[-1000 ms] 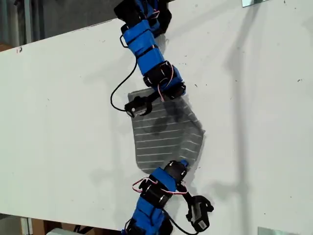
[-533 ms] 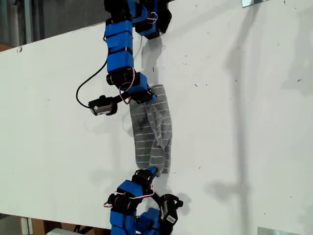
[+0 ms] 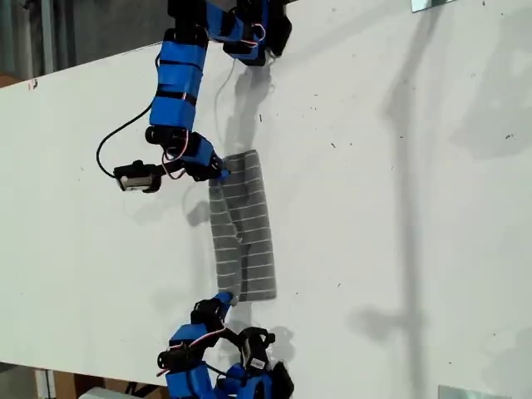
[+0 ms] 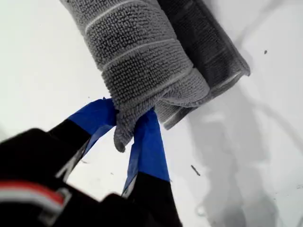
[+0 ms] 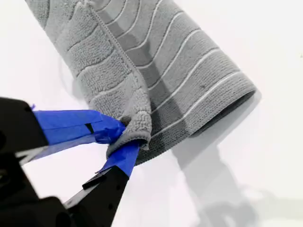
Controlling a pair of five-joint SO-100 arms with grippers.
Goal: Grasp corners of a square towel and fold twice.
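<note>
Both ends are pinched. Our first end effector (image 4: 128, 127) has its blue jaws clamped on a corner (image 4: 122, 130) of the towel (image 3: 243, 233), and our second end effector (image 5: 124, 137) is closed just as firmly on another corner (image 5: 136, 126).

In the exterior view the towel lies on the worktop (image 3: 399, 208) as a long narrow grey strip, doubled over lengthwise. One arm stands at each short end, but the wrist views don't tell us which arm is which.

We judge the first fold to be nearly laid. The upper layer loops over the lower one, and the held corners sit at the strip's edge toward the exterior view's left.

To finish this step well:
- Bring both corners down together so the carried edge lands square on the edge beneath it.
- Hold a light stretch between the two grips, because the soft ribbed cloth will sag and wrinkle mid-span if either one slackens.
- Set the corners flat on the lower layer, then let go of both at the same time.

A small crease shows near the middle of the strip, and it's worth pulling out before we let go.
</note>
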